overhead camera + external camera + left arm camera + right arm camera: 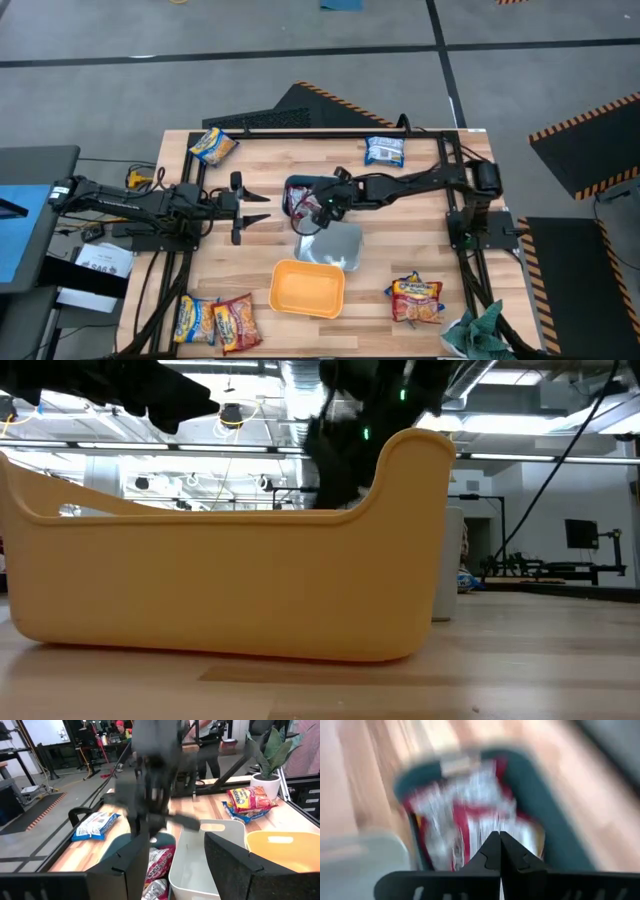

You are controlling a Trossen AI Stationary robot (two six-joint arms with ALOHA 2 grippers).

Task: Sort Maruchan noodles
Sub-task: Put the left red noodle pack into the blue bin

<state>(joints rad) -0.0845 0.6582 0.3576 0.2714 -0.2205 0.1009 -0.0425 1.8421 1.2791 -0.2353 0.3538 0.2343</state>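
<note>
- Right gripper (318, 212) is hovering over the teal square plastic tub (560, 835); in its wrist view the two dark fingers are meeting tip to tip with nothing between them, so it is closed and empty.
- Directly below those fingertips, red-silver shiny plastic ramen packets (470, 825) are lying inside the teal tub.
- Left gripper (250, 207) is waiting just beside that tub, fingers partly open and empty.
- Remaining packets are sitting well away from the right gripper: a blue-white packet (384, 150) and a yellow-orange packet (212, 146) towards the table's far edge, a pair (217, 320) at the near left corner, and a stack (416, 298) near the right edge.
- Pale-blue square tub (331, 244) and orange square tub (307, 288) are lined up just beyond the teal one, towards the near edge.
- Judgement: a red packet seems to be freshly dropped; doing this step well means lifting straight up clear of the tub rim before swinging out, then opening fully before descending on the next packet.
- Hard to make out: the right wrist view is smeared, so the packet count in the tub cannot be read.
- Low view is blocked by the orange tub's wall; the grippers are only dark shapes above it.
- Left wrist view is showing a blurred arm over the tubs.
</note>
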